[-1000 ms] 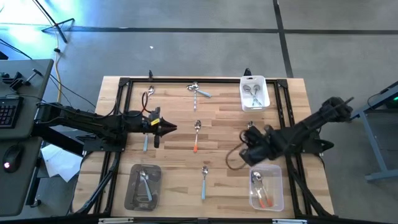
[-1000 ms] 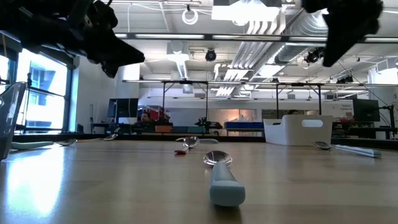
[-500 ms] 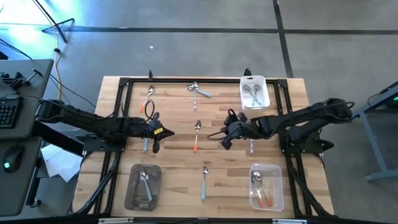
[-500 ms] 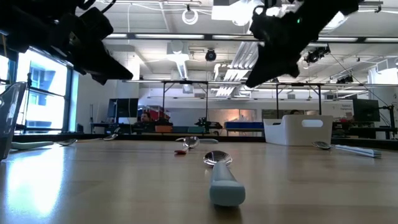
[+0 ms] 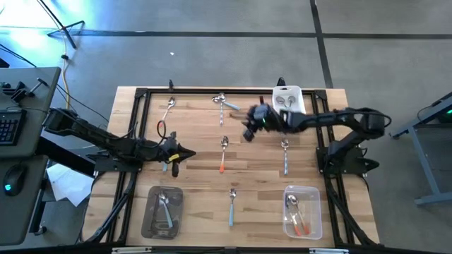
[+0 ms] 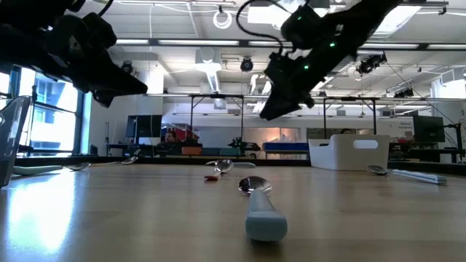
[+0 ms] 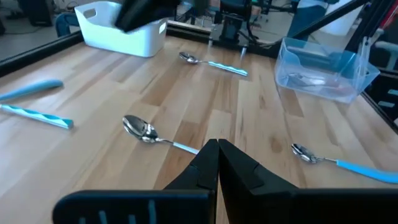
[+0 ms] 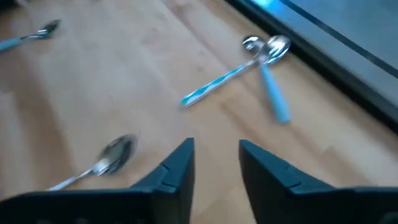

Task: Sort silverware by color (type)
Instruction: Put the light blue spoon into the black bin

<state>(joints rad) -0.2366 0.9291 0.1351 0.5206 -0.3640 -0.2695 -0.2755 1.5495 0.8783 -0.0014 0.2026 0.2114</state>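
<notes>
Spoons lie scattered on the wooden table [image 5: 198, 127]. Two light-blue ones are crossed [image 5: 224, 103] [image 8: 249, 68] at the far middle. An orange-handled one [image 5: 223, 156] lies in the middle. Light-blue ones lie at the right [image 5: 285, 158], near the front edge [image 5: 232, 204] and under my left arm [image 5: 165, 164]. An orange-handled one [image 5: 169, 107] lies far left. My right gripper [image 5: 248, 129] [image 8: 216, 165] hovers open above the table between the crossed pair and the middle orange-handled spoon. My left gripper [image 5: 185, 153] [image 7: 217, 155] is shut and empty, left of the middle orange-handled spoon's bowl [image 7: 140, 129].
A white tub [image 5: 289, 104] with silver spoons stands at the far right. One clear tub [image 5: 162, 210] with spoons sits at the near left. Another clear tub [image 5: 302, 219], with orange-handled spoons, sits at the near right. A black frame [image 5: 141, 95] runs round the table top.
My right gripper has swung from above the near-right clear tub toward the table's far edge and left, ending near the crossed blue spoons. My left gripper has drawn back a little toward the table's left and near edges. No spoon has moved.
</notes>
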